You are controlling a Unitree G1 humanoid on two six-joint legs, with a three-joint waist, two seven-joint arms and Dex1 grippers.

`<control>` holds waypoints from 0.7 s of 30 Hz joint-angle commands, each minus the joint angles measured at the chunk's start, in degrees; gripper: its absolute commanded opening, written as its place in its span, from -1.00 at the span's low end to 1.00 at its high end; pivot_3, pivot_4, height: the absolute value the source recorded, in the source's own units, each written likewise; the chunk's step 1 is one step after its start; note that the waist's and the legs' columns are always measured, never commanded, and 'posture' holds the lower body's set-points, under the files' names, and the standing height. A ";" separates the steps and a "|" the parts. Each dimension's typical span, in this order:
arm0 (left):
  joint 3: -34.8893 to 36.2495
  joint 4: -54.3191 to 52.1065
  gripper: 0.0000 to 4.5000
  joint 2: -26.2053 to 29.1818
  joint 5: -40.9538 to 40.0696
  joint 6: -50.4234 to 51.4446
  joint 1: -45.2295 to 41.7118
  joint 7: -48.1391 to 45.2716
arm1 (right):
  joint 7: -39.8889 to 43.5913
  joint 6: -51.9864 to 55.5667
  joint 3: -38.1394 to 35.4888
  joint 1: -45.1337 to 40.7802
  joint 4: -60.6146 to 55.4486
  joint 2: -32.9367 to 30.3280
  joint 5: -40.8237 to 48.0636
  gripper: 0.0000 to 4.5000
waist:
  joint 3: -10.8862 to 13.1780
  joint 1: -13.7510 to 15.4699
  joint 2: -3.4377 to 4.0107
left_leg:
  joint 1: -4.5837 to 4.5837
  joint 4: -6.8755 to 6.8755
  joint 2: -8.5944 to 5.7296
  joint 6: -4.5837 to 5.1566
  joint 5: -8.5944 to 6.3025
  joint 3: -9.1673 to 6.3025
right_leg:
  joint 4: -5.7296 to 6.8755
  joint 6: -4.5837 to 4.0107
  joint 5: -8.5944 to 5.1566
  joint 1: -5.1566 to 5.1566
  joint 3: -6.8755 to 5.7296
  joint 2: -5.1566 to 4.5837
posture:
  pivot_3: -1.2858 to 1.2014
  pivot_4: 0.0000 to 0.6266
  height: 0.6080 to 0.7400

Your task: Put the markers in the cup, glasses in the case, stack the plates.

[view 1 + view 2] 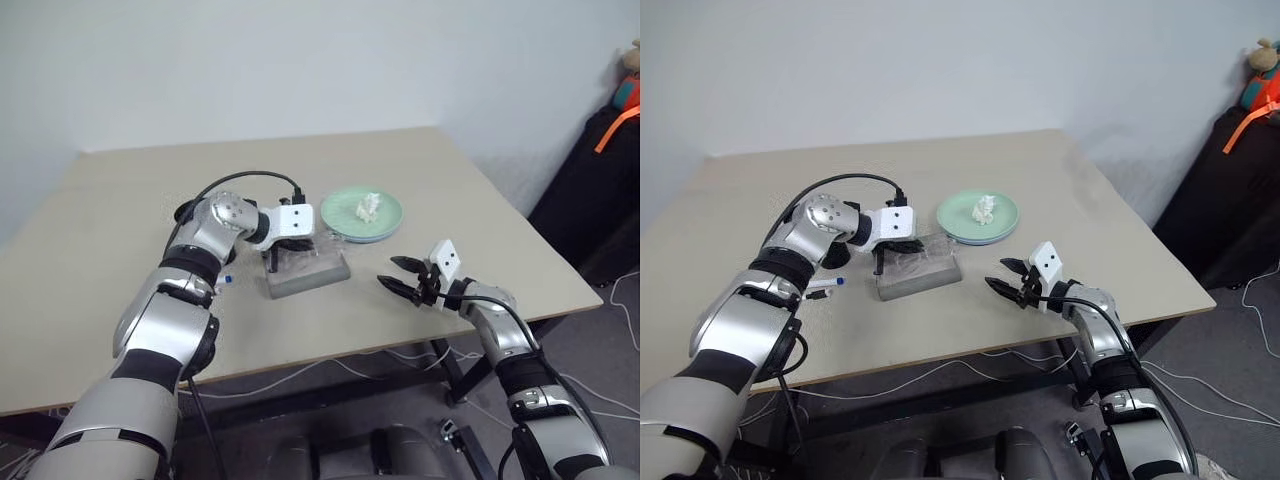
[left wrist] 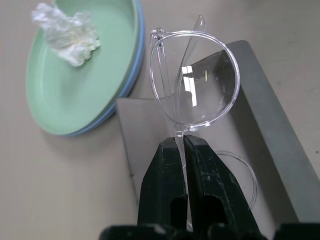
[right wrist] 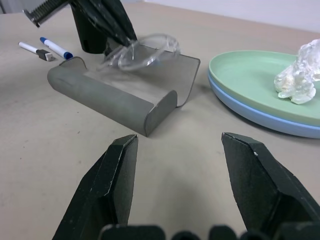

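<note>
Left hand [image 2: 182, 150] clenched on glasses [image 2: 192, 82], pinching the clear frame at the bridge between the lenses; held above the open case [image 1: 305, 272], one lens hanging over the grey interior. Bridge grip judged deliberate: keeps both lenses free and lets the frame go down flat into the tray. Case sits mid-table [image 1: 450, 200], lid tipped open on the far side, mouth up, ready to receive.

Right hand [image 3: 180, 185] released, fingers part open, empty, hovering just right of and nearer than the case, pointed toward it. Probably parked to steady the case or shut the lid; a judgement only.

Plates [image 1: 360, 215] already stacked just right of and beyond the case: mint green on light blue. White paper wad [image 1: 367, 206] lying on the top plate.

Head views: overall layout, both arms, marker [image 1: 825, 287] on the table left of the case, beside the left forearm. Cup [image 3: 92, 35] largely hidden there behind the left arm.

Left wrist view: exact pinch point on the frame, a folded temple arm, blue rim under the green plate.

Right wrist view: side profile of the case, glasses clear of the tray rather than resting in it, black cup standing behind the case, blue-capped marker [image 3: 56, 48] lying on the table beside the cup, not yet in it.
</note>
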 commanded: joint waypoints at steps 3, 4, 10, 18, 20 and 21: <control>-1.27 0.96 -0.99 -0.71 3.43 -1.53 -1.61 3.71 | -0.67 -0.51 -0.49 0.01 -3.28 0.02 0.48 0.29 | 0.00 -0.04 0.00 | 0.02 0.00 0.00 0.00 0.00 0.00 | 0.02 0.01 0.01 0.00 0.00 0.00 | 0.03 -1.00 1.00; -1.37 1.17 -0.99 -0.80 3.75 -1.59 -1.63 4.03 | -0.75 -0.52 -0.47 0.15 -3.36 0.04 0.49 0.29 | 0.00 -0.03 0.00 | 0.03 0.00 0.00 0.00 0.00 0.00 | 0.03 0.01 0.00 0.00 0.00 0.00 | 0.03 -1.00 1.00; -2.40 2.39 -0.99 -0.64 6.25 -0.88 -1.82 5.47 | -0.95 -0.29 -0.36 0.83 -3.92 0.07 0.54 0.29 | 0.00 -0.01 0.00 | 0.02 0.00 0.00 -0.01 -0.01 0.00 | 0.01 0.01 0.00 0.01 -0.01 -0.01 | 0.03 -1.00 1.00; -3.43 3.03 -0.99 -0.15 9.06 0.38 -1.50 7.88 | -0.91 -0.26 -0.03 0.96 -3.82 0.34 0.46 0.29 | 0.00 -0.04 0.00 | 0.07 0.00 0.01 -0.01 -0.01 0.00 | 0.04 0.01 0.00 0.02 -0.01 -0.01 | 0.03 -1.00 1.00; -3.40 3.15 -0.99 -0.32 9.21 0.59 -1.38 8.45 | -0.83 -0.27 0.09 0.91 -3.76 0.40 0.43 0.29 | 0.00 -0.02 0.00 | 0.07 0.00 0.01 -0.01 -0.01 -0.01 | 0.06 0.00 0.00 0.02 -0.01 -0.01 | 0.03 -1.00 1.00; -3.48 3.20 -0.99 -0.36 9.35 0.63 -1.36 8.84 | -0.80 -0.25 0.15 0.86 -3.73 0.43 0.42 0.29 | 0.00 -0.02 0.00 | 0.06 0.00 0.01 -0.01 -0.01 -0.01 | 0.05 0.00 0.00 0.02 -0.02 -0.01 | 0.03 -1.00 1.00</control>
